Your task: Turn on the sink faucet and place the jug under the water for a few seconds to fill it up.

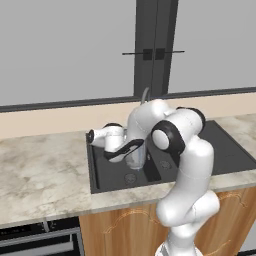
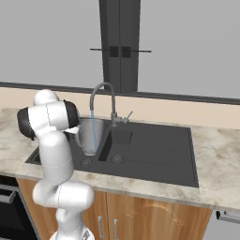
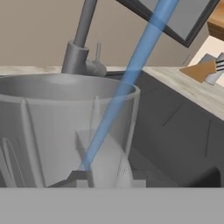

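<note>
The translucent grey jug point(image 1: 136, 158) hangs upright over the left basin of the black sink point(image 2: 154, 157). My gripper point(image 1: 131, 148) is shut on its near side, and in the hand view the jug point(image 3: 52, 127) stands right in front of the gripper point(image 3: 107, 178). The grey gooseneck faucet point(image 2: 101, 88) arches over the basin, its small lever point(image 2: 128, 115) sticking out to the side. A thin blue stream of water point(image 2: 93, 127) falls from the spout straight into the jug's open top; the same water point(image 3: 127, 83) crosses the hand view on a slant.
Marble counter point(image 1: 45, 170) surrounds the sink, with wooden cabinet doors point(image 2: 154, 218) below. Dark-framed grey wall cabinets are behind the faucet. An oven front point(image 1: 40, 240) sits at the lower left. My own arm point(image 2: 54, 140) stands left of the jug.
</note>
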